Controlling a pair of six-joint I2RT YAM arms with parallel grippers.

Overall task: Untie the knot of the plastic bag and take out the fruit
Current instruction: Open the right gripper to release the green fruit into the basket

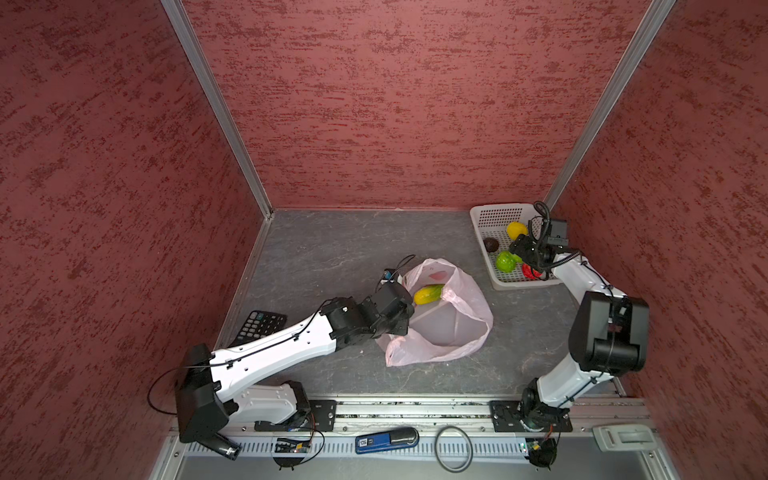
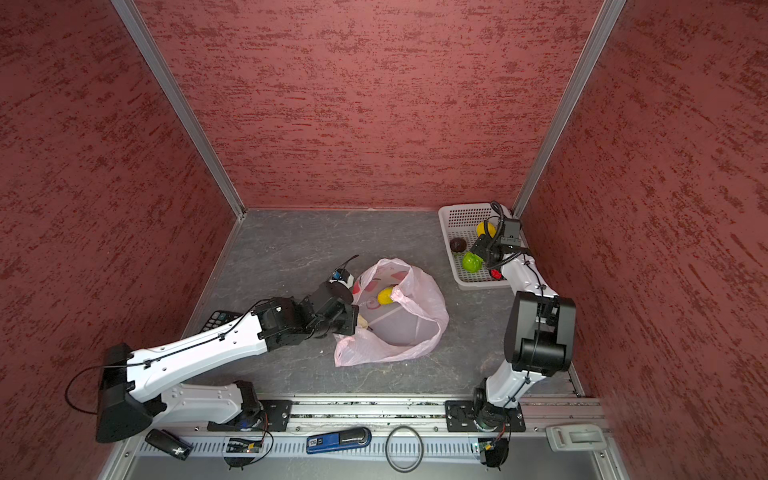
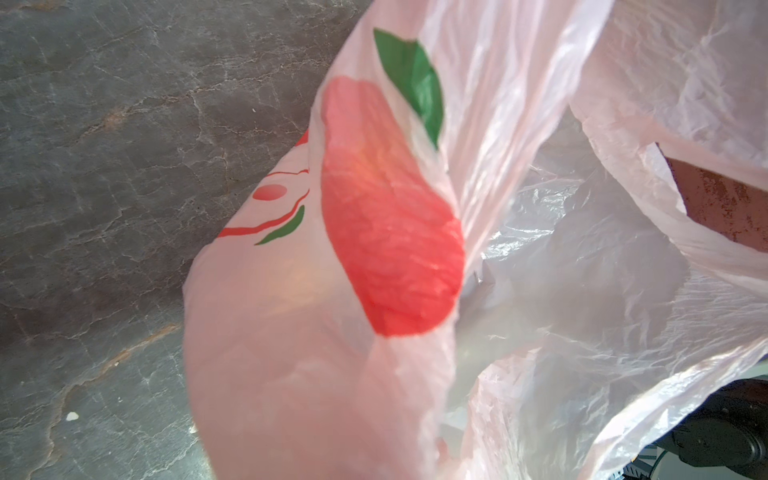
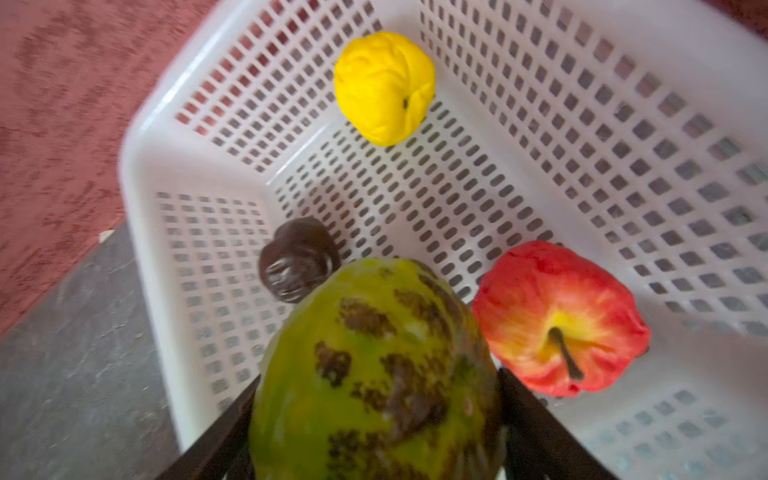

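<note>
We pinched the green fruit [image 4: 374,365] in our right gripper [image 1: 518,248], just over the basket [image 1: 494,218]; our left gripper [image 2: 356,320] pinched the plastic bag [image 1: 469,307].

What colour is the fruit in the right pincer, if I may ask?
Green fruit with dark brown blotches; clearest in the right wrist view.

Bag [image 1: 469,307]: one
Basket [image 1: 484,216]: one
Calculator [image 1: 264,324]: one
Fruit: six: yellow [image 4: 384,87], brown [image 4: 297,259], two green [image 4: 374,374], red [image 4: 557,320], yellow-green [image 1: 428,294]
</note>
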